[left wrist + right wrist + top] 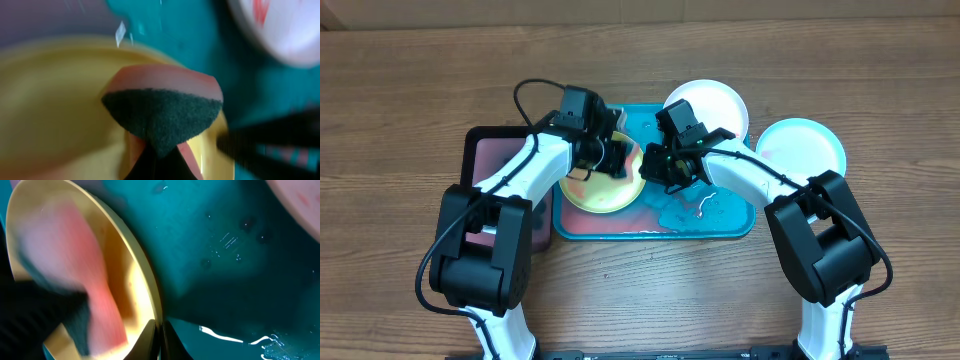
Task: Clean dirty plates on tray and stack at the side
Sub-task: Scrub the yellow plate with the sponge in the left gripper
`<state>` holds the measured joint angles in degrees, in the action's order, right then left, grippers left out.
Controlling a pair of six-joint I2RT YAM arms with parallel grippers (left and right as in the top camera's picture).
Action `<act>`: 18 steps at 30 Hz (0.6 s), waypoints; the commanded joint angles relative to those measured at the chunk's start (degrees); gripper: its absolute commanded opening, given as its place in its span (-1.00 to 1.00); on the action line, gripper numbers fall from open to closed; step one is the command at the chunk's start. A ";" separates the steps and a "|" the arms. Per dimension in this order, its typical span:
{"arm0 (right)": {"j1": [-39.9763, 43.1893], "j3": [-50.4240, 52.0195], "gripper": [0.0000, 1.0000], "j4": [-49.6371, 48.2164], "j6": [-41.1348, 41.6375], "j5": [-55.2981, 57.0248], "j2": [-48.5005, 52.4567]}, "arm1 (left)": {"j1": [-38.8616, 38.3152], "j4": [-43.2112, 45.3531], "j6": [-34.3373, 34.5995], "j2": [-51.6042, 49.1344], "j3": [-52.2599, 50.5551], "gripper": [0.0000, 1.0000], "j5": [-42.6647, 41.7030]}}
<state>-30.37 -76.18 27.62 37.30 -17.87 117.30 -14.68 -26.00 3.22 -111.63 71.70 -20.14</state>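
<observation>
The yellow-green plate sits tilted at the left end of the teal tray. My right gripper is shut on its right rim; in the right wrist view the fingers pinch the plate's edge. My left gripper is shut on a pink sponge with a dark scouring face and presses it on the yellow-green plate. The white plate with a red smear rests at the tray's back rim. The light blue plate lies on the table to the right.
A smaller black tray with a pinkish inside stands left of the teal tray, partly under my left arm. Water pools and glints on the teal tray's floor. The wooden table surrounds everything.
</observation>
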 commanded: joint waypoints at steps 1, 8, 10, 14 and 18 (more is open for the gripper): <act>-0.15 -0.83 -0.93 0.15 -0.04 -0.26 1.46 | -0.07 4.52 7.10 -0.59 0.13 -0.92 10.40; -0.15 -0.83 -0.93 0.11 -0.02 -0.24 1.46 | -0.07 -0.70 8.83 -0.59 0.13 -0.92 25.31; -0.15 -0.83 -0.93 0.11 -0.02 -0.24 1.46 | -0.09 -5.38 8.85 -0.59 0.13 -0.92 25.18; -0.15 -0.83 -0.93 0.11 -0.02 -0.24 1.46 | -0.09 -13.86 8.28 -0.59 0.13 -0.92 22.38; -0.15 -0.83 -0.93 0.09 -0.02 -0.26 1.46 | -0.09 -17.25 -3.85 -0.59 0.15 -0.92 3.30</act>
<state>-30.70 -76.18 27.90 36.82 -18.72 117.32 -14.63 -40.49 8.88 -111.50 72.95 -1.54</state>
